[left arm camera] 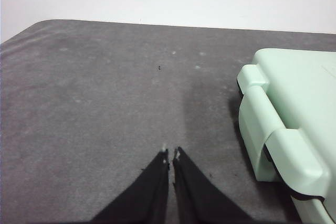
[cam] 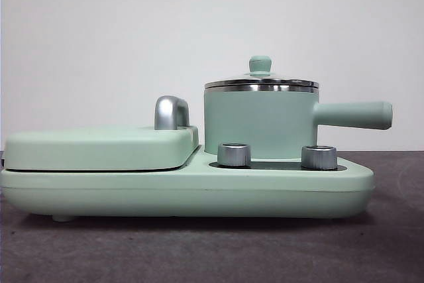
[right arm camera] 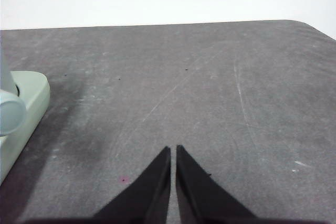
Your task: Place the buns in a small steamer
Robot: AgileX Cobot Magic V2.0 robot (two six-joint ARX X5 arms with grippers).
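Observation:
The small steamer (cam: 258, 120) is a mint green pot with a steel rim, a straight side handle (cam: 354, 114) and a glass lid with a green knob (cam: 260, 64). It stands on the right half of a mint green cooker base (cam: 185, 193), lid on. The buns are out of view. My left gripper (left arm camera: 171, 156) is shut and empty over bare grey table, beside the cooker's hinged end (left arm camera: 278, 124). My right gripper (right arm camera: 173, 150) is shut and empty over bare table, off the cooker's other end (right arm camera: 23, 108). Neither gripper shows in the front view.
A flat mint green griddle cover (cam: 99, 147) with a chrome handle (cam: 171, 112) lies closed on the base's left half. Two silver knobs (cam: 234, 154) sit in front of the pot. The grey table (cam: 212, 250) runs out in front.

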